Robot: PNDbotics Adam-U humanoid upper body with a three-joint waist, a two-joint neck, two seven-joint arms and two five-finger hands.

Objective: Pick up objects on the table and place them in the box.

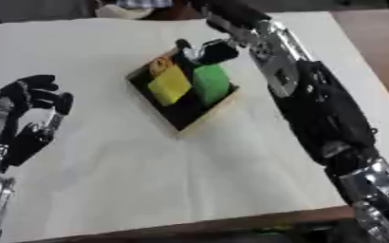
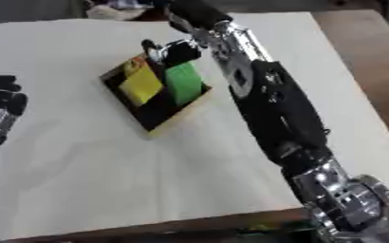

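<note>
Table (image 1: 148, 190) pale, bare wood edge; box (image 1: 199, 118) holds blocks; right hand (image 1: 208, 51) curled above, gripping nothing visible; left hand (image 1: 28, 114) relaxed.

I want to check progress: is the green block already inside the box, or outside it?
Inside. The green block lies within the box walls, beside a yellow block. The right hand hovers at its far end.

We seem to be in a robot test lab: a pale-covered table (image 1: 106, 180) bearing one small box (image 1: 199, 113) of coloured blocks, with dark grey floor (image 1: 380, 38) beyond it
</note>
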